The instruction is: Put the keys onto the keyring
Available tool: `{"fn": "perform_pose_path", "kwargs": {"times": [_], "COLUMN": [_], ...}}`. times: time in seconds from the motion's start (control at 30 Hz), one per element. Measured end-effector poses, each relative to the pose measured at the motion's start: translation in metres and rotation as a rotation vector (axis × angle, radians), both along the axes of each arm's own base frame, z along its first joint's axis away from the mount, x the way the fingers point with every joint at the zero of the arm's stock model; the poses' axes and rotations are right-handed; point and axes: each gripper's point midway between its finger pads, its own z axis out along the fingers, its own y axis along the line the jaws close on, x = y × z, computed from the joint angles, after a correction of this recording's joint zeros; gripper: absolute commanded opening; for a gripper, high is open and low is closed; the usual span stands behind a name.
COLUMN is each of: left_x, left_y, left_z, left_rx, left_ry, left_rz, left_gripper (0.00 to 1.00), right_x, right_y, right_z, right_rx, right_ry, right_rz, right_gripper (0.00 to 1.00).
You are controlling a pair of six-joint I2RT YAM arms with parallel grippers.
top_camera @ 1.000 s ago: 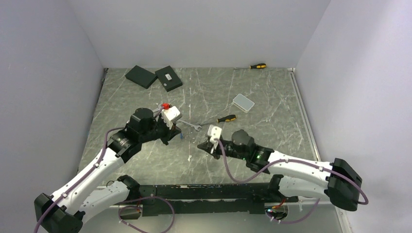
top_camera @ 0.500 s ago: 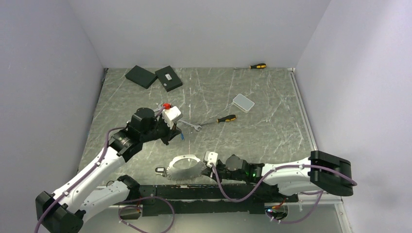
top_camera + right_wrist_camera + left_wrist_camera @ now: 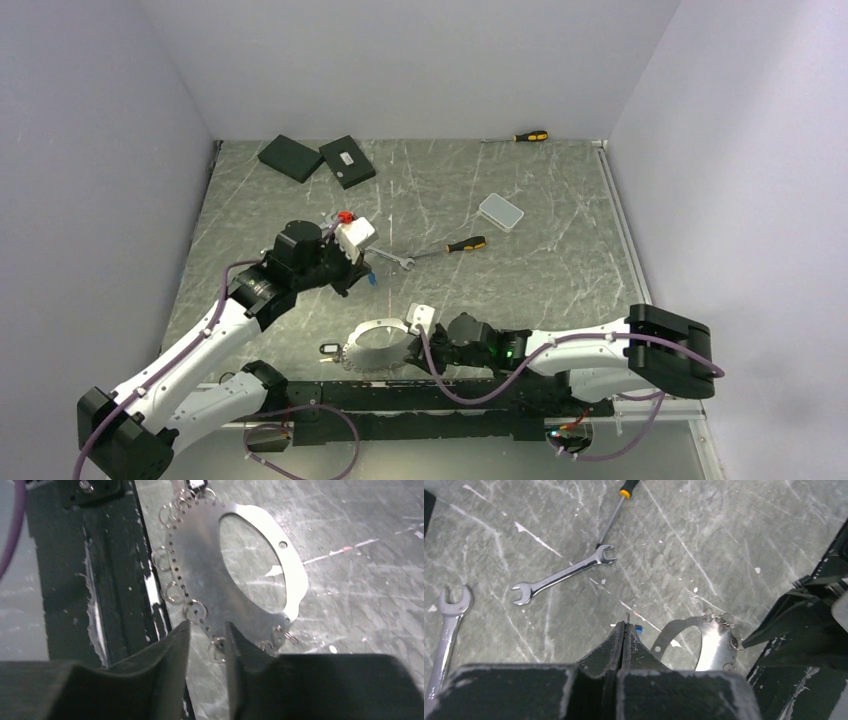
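The keyring [image 3: 380, 323] is a flat silver ring-shaped plate with several small split rings on its rim, lying at the table's near edge. It also shows in the right wrist view [image 3: 200, 575] and the left wrist view [image 3: 711, 647]. My right gripper [image 3: 407, 343] [image 3: 207, 627] is open, with its fingers either side of one small split ring [image 3: 216, 648] on the rim. One spanner key [image 3: 394, 260] [image 3: 564, 574] lies mid-table. A second key [image 3: 448, 625] lies left of it. My left gripper [image 3: 365, 272] [image 3: 625, 625] is shut on a thin metal sliver, with a blue bit beside it.
A yellow-and-black screwdriver [image 3: 462, 244] lies right of the spanner, and another [image 3: 530, 135] lies at the back wall. Two black boxes [image 3: 290, 157] sit back left and a white box [image 3: 501, 211] sits mid right. The black base rail [image 3: 400, 392] [image 3: 100, 580] borders the plate.
My right arm swung from mid-table down to the near edge, then shifted left to the plate's rim. The plate, unseen a second ago, now lies there. The left arm barely moved.
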Motion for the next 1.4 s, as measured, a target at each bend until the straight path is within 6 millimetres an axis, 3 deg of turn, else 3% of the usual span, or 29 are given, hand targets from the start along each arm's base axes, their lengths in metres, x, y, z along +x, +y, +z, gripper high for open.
{"fn": "perform_pose_path", "kwargs": {"times": [0.17, 0.4, 0.73, 0.97, 1.17, 1.4], "left_x": [0.01, 0.016, 0.018, 0.018, 0.018, 0.018], "left_y": [0.009, 0.016, 0.02, 0.021, 0.021, 0.021], "left_z": [-0.002, -0.003, -0.002, -0.001, 0.0, 0.0], "left_rx": [0.032, 0.053, 0.06, 0.059, 0.058, 0.058], "left_ry": [-0.019, -0.034, -0.045, -0.048, -0.05, -0.05], "left_rz": [0.064, 0.108, 0.131, 0.134, 0.135, 0.135], "left_gripper": [0.0, 0.0, 0.0, 0.0, 0.0, 0.0], "right_x": [-0.002, -0.009, -0.01, -0.011, 0.002, 0.034], "right_y": [0.015, 0.018, 0.03, 0.034, 0.031, 0.022], "right_z": [0.009, -0.008, -0.021, -0.029, -0.041, -0.042], "right_rx": [0.011, -0.075, -0.146, -0.172, -0.214, -0.235], "right_ry": [0.029, 0.044, 0.054, 0.05, 0.016, -0.043], "right_rz": [0.021, 0.092, 0.196, 0.223, 0.179, 0.084], "right_gripper": [0.46, 0.45, 0.41, 0.32, 0.31, 0.31]}}
